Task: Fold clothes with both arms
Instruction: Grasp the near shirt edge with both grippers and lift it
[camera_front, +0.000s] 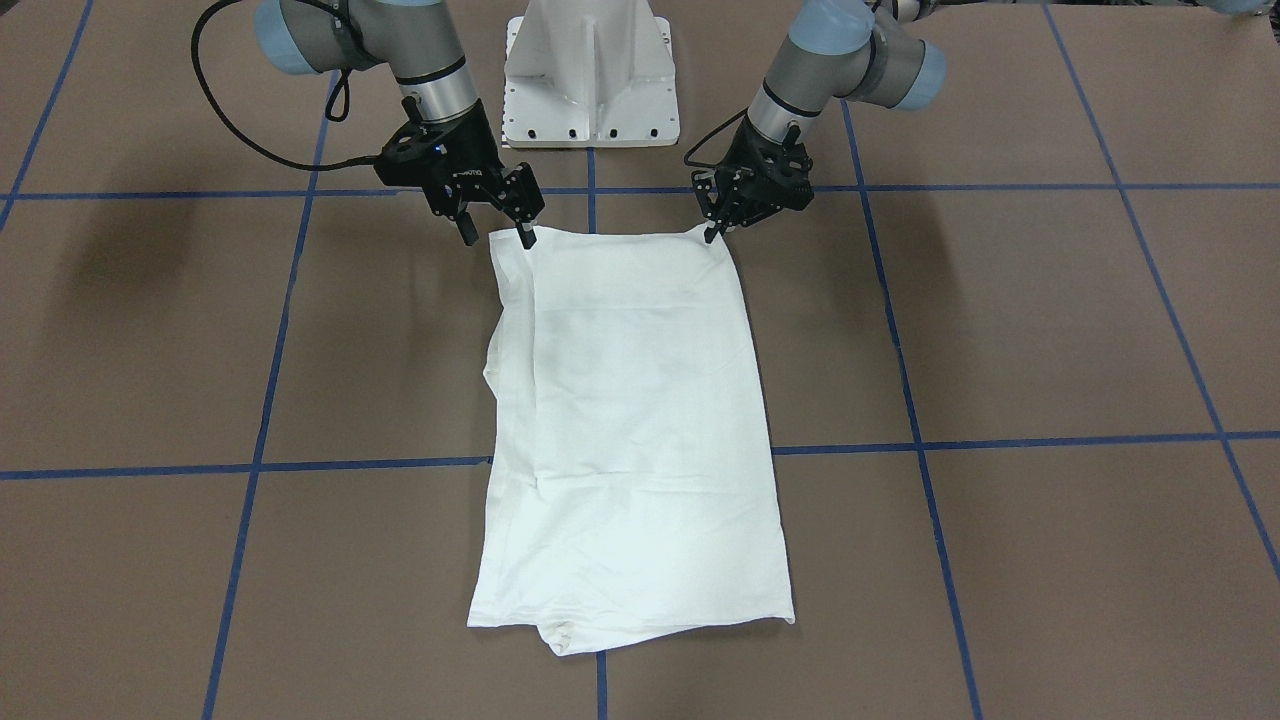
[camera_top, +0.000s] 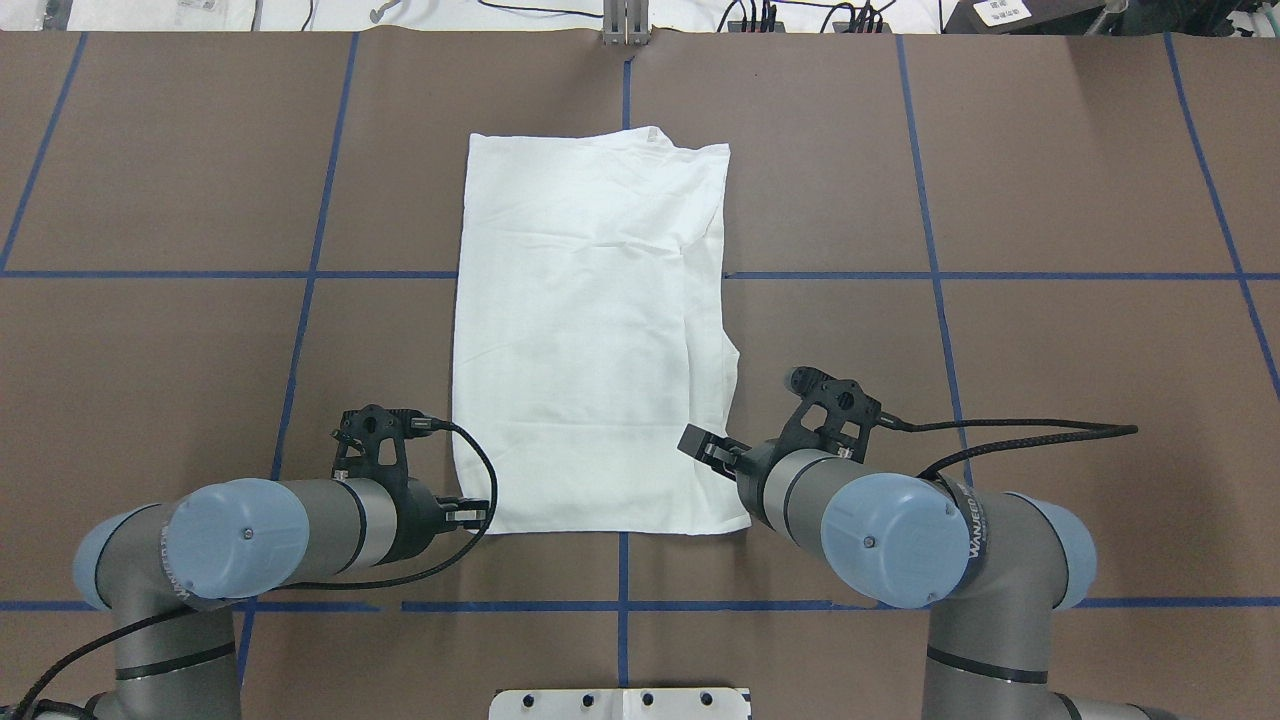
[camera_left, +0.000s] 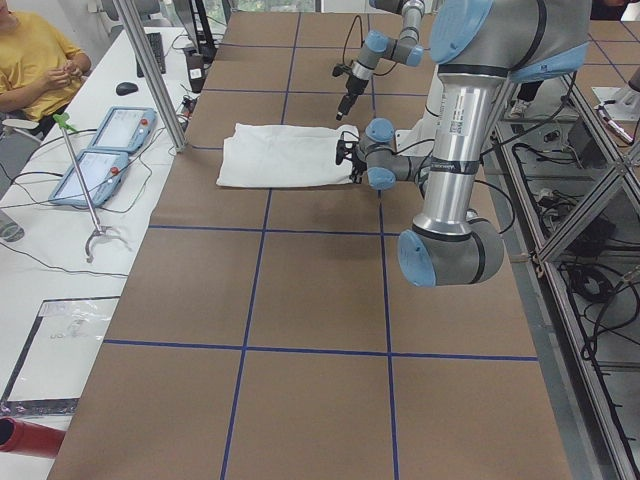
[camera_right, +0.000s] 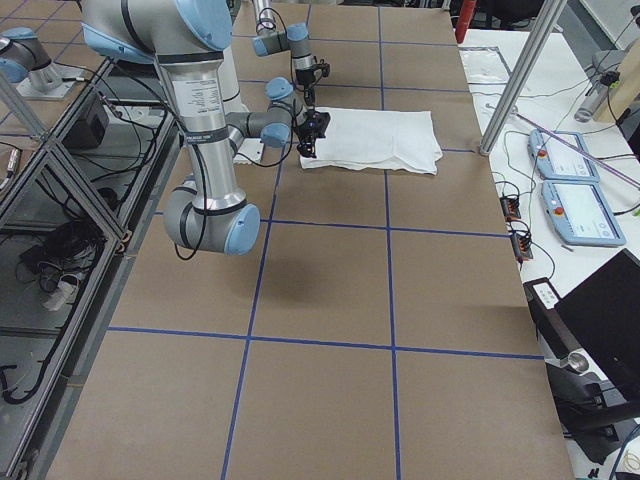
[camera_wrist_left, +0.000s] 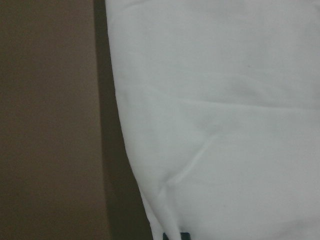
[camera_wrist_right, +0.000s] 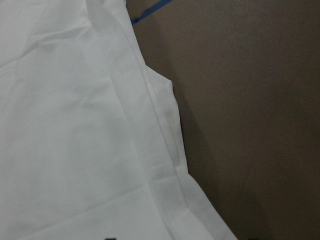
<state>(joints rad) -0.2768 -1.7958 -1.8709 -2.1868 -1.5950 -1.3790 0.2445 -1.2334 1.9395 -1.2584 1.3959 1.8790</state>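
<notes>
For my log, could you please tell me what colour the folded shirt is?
Plain white shirt, no print showing; clearest in the overhead exterior view.

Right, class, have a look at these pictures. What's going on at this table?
A robot's two black two-finger grippers are folding a white thin cotton shirt. It lies on the brown table with blue tape lines, already folded into a long narrow rectangle. Both grippers are at the shirt's edge nearest the robot's base. The left gripper looks shut on one corner, which peaks up slightly. The right gripper is open, its fingers above the shirt near the other corner.
</notes>
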